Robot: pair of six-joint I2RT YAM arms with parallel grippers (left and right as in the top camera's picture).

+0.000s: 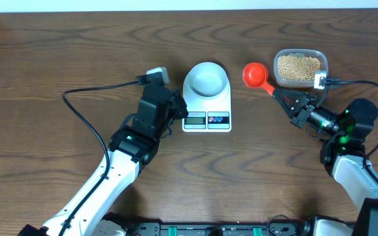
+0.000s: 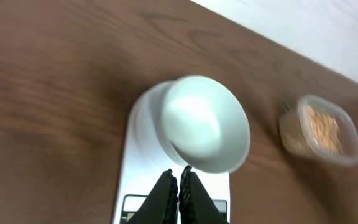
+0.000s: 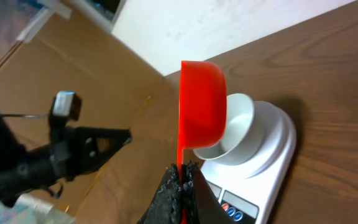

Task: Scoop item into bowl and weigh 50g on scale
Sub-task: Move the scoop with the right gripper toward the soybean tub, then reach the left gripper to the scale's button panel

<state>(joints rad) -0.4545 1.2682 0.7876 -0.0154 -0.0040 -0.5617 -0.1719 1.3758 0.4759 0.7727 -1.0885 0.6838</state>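
Bowl (image 1: pixel 206 80) sits on scale (image 1: pixel 205 106); beans (image 1: pixel 299 65) in clear tub (image 1: pixel 300 52) to its R.
Overhead shows R jaws. L wrist cam: L gripper (image 2: pixel 179 180) tips pressed together over scale's front end. R wrist cam: R gripper (image 3: pixel 180 180) clamped on red scoop (image 3: pixel 201 106) handle, cup turned sideways.

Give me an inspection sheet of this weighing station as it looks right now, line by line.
Surface: dark wooden table, no spills seen.
Job's things: bowl empty, sitting on the scale; beans all in the clear tub.
Clutter: nothing seen.
Grippers: left gripper shut, over the scale's button panel; right gripper shut on the red scoop handle, scoop looks empty.
Cables: one black cable loops along the left arm, another along the right.
Surroundings: white wall beyond the far edge.
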